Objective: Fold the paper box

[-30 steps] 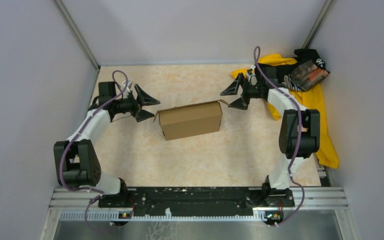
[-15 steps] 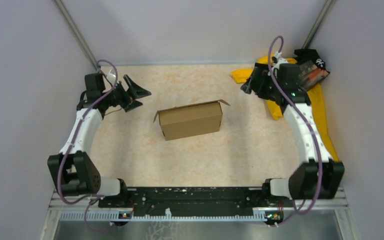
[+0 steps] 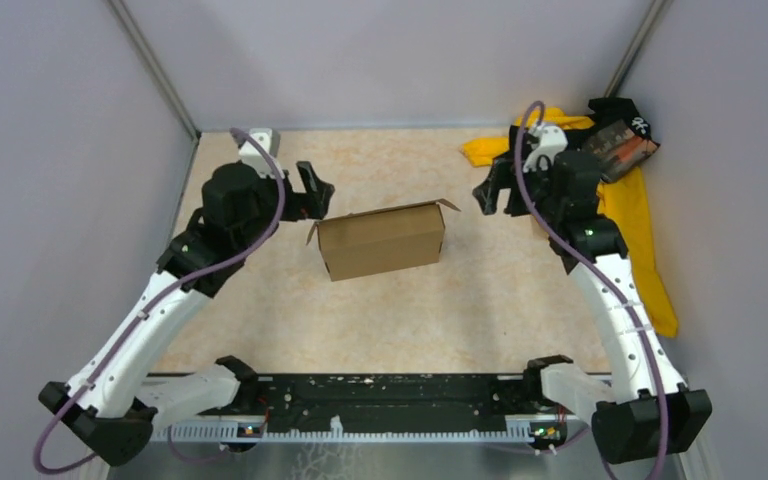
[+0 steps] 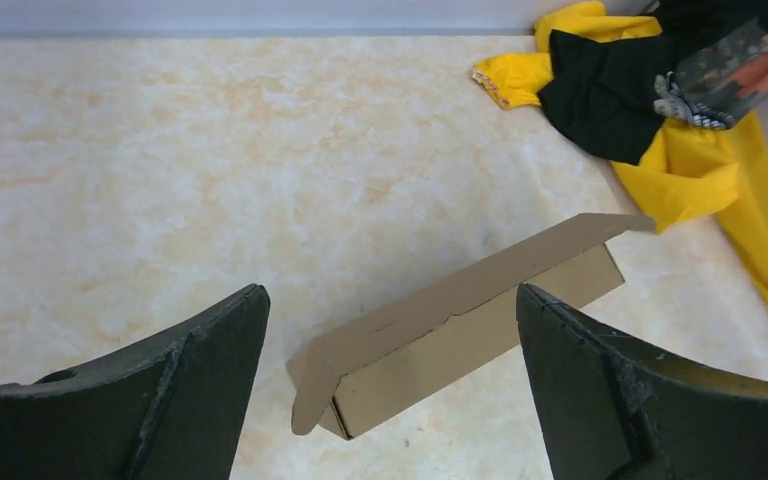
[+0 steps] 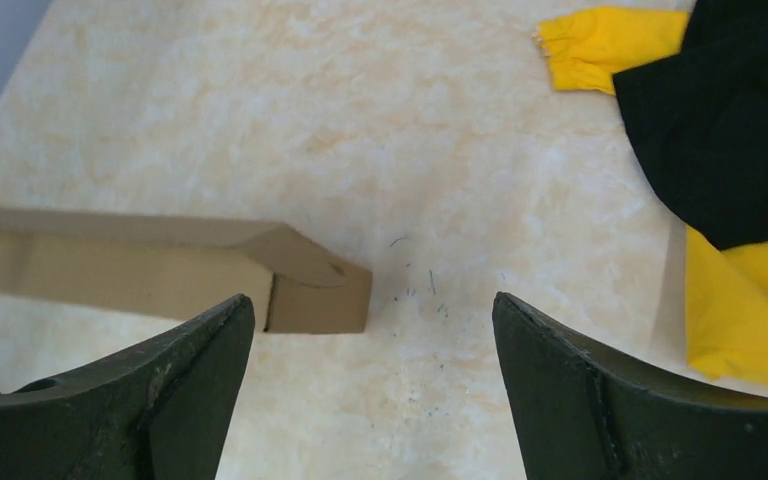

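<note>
The paper box [image 3: 380, 240] lies formed on the bench [image 3: 410, 310], end flaps apparently untucked; my left hand [image 3: 316, 192] and right hand [image 3: 489, 190] are released, empty.

The desk [image 3: 410, 320] has a pale, marbled beige top. At the centre of the frame, 1 brown paper box [image 3: 380, 240] lies on it, with a small flap sticking out at each end. A yellow-and-black cloth pile [image 3: 645, 230] lies at the upper right, well apart from it.
</note>
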`<state>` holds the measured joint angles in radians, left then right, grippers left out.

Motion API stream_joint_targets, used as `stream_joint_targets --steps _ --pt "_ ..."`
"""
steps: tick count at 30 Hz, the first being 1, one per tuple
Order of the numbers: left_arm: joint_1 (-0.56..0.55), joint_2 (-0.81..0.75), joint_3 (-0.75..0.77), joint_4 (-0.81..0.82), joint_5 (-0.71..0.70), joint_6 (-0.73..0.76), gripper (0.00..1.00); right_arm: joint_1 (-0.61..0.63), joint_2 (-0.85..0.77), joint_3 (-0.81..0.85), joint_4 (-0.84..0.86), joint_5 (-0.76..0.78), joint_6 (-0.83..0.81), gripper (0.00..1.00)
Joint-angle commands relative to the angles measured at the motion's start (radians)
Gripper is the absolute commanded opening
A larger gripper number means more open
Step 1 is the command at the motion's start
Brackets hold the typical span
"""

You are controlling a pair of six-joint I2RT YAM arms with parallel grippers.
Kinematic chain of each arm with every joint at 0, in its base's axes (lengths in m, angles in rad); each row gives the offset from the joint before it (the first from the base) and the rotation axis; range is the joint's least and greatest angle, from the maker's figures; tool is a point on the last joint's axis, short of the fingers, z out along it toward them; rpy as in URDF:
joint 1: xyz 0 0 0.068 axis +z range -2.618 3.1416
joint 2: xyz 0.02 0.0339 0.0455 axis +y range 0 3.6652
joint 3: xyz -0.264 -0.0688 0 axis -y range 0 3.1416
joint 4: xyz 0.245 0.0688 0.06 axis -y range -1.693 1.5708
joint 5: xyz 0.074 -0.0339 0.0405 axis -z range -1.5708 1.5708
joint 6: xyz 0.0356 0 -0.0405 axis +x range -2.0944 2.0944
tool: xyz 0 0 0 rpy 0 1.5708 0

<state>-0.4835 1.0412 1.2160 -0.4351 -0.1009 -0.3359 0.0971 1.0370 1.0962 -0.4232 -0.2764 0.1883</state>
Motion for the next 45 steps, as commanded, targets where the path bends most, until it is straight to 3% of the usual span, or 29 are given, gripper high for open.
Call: stream_joint_targets --steps 1,4,6,7,8,10,13,17,21,28,33,37,45 --pt "-0.263 -0.017 -0.004 -0.037 -0.577 0.150 0.99 0.154 -0.006 0.107 -0.098 0.100 -0.211 0.87" --pt "-0.513 0.016 -0.028 0.039 -0.906 0.301 0.99 0.182 -0.014 0.107 -0.097 0.054 -0.240 0.84" --pt "-0.540 0.041 -0.025 0.067 -0.946 0.292 0.99 0.184 -0.006 0.105 -0.088 0.003 -0.242 0.80" --pt "-0.534 0.038 -0.010 0.034 -0.953 0.201 0.99 0.188 0.003 0.109 -0.088 -0.013 -0.246 0.76" --pt "-0.516 0.014 -0.002 0.019 -0.918 0.145 0.99 0.194 0.016 0.118 -0.093 -0.021 -0.253 0.74" --pt "-0.484 -0.065 -0.053 0.128 -0.710 0.217 0.99 0.216 0.045 0.138 -0.105 -0.024 -0.275 0.70" --pt "-0.483 -0.094 -0.033 0.081 -0.700 0.183 0.92 0.245 0.097 0.169 -0.117 -0.043 -0.297 0.64" --pt "-0.482 -0.048 0.036 -0.108 -0.633 0.137 0.71 0.301 0.167 0.214 -0.152 -0.053 -0.341 0.52" --pt "-0.483 -0.065 0.038 -0.177 -0.516 0.086 0.60 0.353 0.179 0.224 -0.184 0.036 -0.378 0.49" --pt "-0.483 -0.098 -0.012 -0.281 -0.461 0.010 0.61 0.359 0.141 0.179 -0.161 0.095 -0.388 0.41" --pt "-0.482 -0.125 -0.087 -0.275 -0.536 -0.001 0.77 0.359 0.145 0.177 -0.154 0.120 -0.385 0.38" --pt "-0.481 -0.104 -0.122 -0.259 -0.583 0.018 0.82 0.359 0.165 0.180 -0.157 0.138 -0.378 0.35" --pt "-0.417 -0.065 -0.150 -0.191 -0.545 0.087 0.76 0.359 0.188 0.181 -0.154 0.142 -0.367 0.30"
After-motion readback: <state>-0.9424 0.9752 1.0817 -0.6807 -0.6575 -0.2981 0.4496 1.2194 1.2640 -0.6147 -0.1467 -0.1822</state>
